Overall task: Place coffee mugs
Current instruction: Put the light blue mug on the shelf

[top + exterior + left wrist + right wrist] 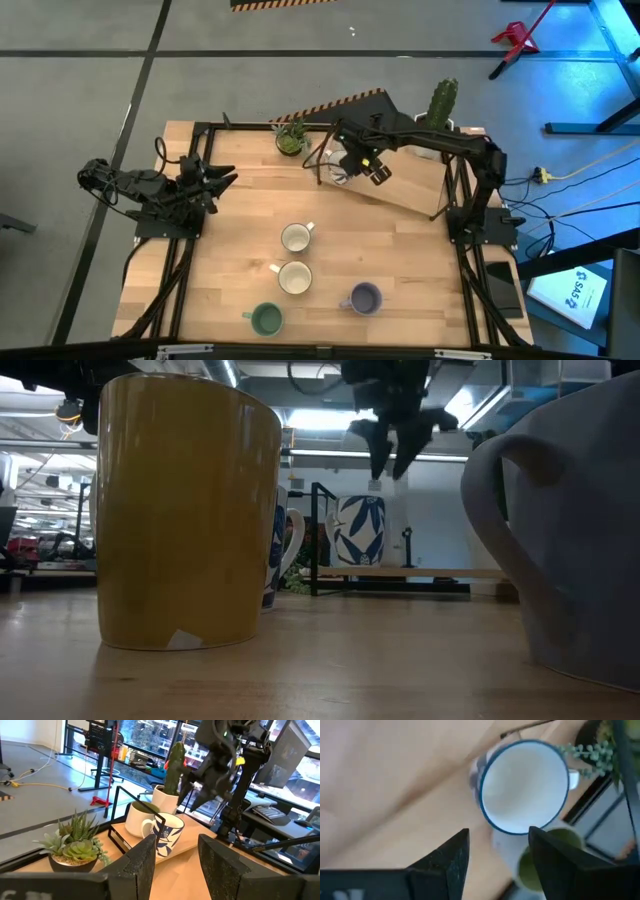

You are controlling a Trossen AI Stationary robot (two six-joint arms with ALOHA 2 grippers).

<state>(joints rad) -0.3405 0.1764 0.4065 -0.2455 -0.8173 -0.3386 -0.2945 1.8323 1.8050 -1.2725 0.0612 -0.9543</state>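
- Four coffee mugs stand open-mouthed and empty in the lower middle of the high view: a white mug [296, 237], a cream mug [295, 278] just below it, a teal green mug [265, 319] at lower left, and a lavender-blue mug [365, 298] at lower right.
- A blue-rimmed, leaf-patterned white mug [524, 785], white inside and empty, sits upper centre, with an olive green mug [537, 861] beside it.
- The right gripper [372, 168] hovers above the patterned mug, fingers spread, grasping nothing.
- The left gripper [222, 181] waits at the table's [400, 250] left edge, fingers parted, empty.
- A succulent plant [290, 138] and potted cactus [441, 102] stand along the top edge.
- A white box [576, 292] at lower right reads "SAS".
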